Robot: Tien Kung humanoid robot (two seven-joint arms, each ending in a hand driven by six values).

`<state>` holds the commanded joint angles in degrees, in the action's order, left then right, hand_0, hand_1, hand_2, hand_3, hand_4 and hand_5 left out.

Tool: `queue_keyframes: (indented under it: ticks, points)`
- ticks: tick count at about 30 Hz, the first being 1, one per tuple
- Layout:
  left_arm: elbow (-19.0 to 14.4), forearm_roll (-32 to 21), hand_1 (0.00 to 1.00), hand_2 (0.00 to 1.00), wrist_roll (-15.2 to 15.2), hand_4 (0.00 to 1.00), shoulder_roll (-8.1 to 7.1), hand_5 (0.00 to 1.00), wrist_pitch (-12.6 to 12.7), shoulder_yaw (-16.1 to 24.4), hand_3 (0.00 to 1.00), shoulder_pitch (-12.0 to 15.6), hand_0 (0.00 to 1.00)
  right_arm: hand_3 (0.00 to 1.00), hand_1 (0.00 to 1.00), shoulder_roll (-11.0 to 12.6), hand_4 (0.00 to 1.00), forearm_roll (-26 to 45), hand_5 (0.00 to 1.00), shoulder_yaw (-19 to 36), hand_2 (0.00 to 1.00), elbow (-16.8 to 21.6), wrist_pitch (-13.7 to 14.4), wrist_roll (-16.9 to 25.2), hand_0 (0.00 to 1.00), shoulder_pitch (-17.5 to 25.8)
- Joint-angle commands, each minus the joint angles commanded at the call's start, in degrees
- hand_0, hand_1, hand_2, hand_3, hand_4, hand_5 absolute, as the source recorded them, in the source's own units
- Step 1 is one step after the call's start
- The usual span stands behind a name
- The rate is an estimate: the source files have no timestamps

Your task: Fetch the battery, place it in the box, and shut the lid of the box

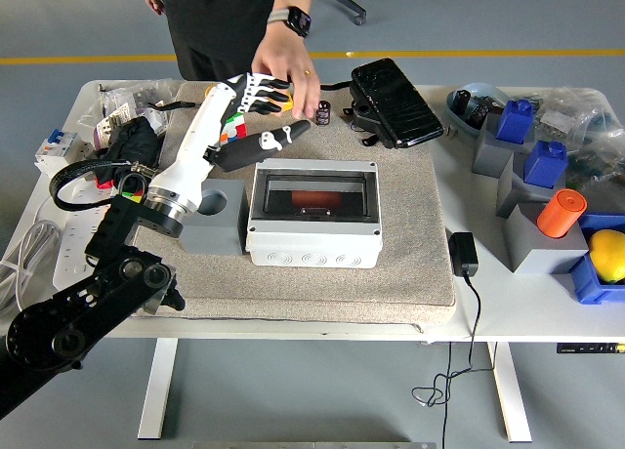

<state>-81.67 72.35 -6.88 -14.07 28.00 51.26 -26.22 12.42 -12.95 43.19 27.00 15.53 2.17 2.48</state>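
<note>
While the left hand (262,112) hangs over the far part of the mat (322,283), its fingers (256,86) are spread and I see nothing held in them. The thumb points toward a small dark cylinder (322,112) standing upright on the mat, just beside the hand of a person (283,63) at the far side. I take this cylinder for the battery, though it is too small to be sure. The box (314,215) sits in the middle of the mat, and its lid (314,191) seems to lie flat over the opening, with something reddish showing through the window. The right hand is not in view.

I judge that the step in hand is the lifting of the left hand away from the box. To fetch the battery well, I would bring the fingers down around the cylinder from the side and close slowly, because such a narrow upright thing can tip or roll easily. I would wait until the hand of the person is away. The lid, if it is really down, must be lifted before the battery can go in.
</note>
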Motion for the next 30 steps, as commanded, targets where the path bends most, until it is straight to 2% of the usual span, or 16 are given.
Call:
queue_keyframes:
  ticks: [8, 13, 20, 30]
  points:
    - [1.90, 2.35, 0.667, 0.619, 0.24, 0.975, -1.43, 0.495, -0.60, 10.30, 0.640, 3.16, 0.688, 0.559, 0.623, 0.26, 0.956, -0.08, 0.514, 0.57, 0.638, -0.01, 0.02, -0.45, 0.604, -0.96]
    - [2.91, 3.11, 0.670, 0.617, 0.34, 0.973, -1.66, 0.490, -1.20, 15.19, 0.638, 4.33, 0.691, 0.561, 0.623, 0.34, 0.957, 0.11, 0.515, 0.37, 0.638, -0.08, -0.12, -0.64, 0.604, -1.54]
    - [3.13, 3.31, 0.671, 0.615, 0.41, 0.964, -2.04, 0.480, -1.80, 18.95, 0.626, 5.26, 0.691, 0.562, 0.625, 0.31, 0.957, 0.21, 0.514, 0.07, 0.642, -0.33, -0.72, -1.53, 0.606, -2.10]
    - [3.19, 4.27, 0.672, 0.614, 0.84, 0.959, -2.42, 0.472, -2.46, 21.36, 0.623, 6.42, 0.691, 0.564, 0.627, 0.32, 0.957, 0.26, 0.516, -0.91, 0.642, -0.32, -1.43, -2.34, 0.607, -2.56]
